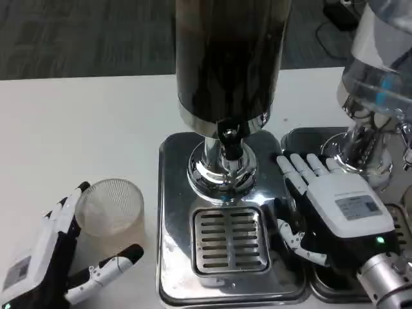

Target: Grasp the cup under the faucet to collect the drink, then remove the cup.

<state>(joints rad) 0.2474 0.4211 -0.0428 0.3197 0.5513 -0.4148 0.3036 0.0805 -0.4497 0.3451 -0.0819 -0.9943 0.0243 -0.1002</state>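
While my left hand [45, 257] cups the cup [112, 212] near the desk's front-left edge, fingers loose | right hand [335, 206] open on the dispenser base [174, 193] | tighten evenly, lift upright toward the faucet [228, 138].

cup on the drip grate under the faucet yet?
No, the cup stands on the white table left of the dispenser base, by the left hand; the drip grate is bare.

Just the one camera, mounted up on the robot's head. It looked steeply down at the white table [77, 122], pretty close in.
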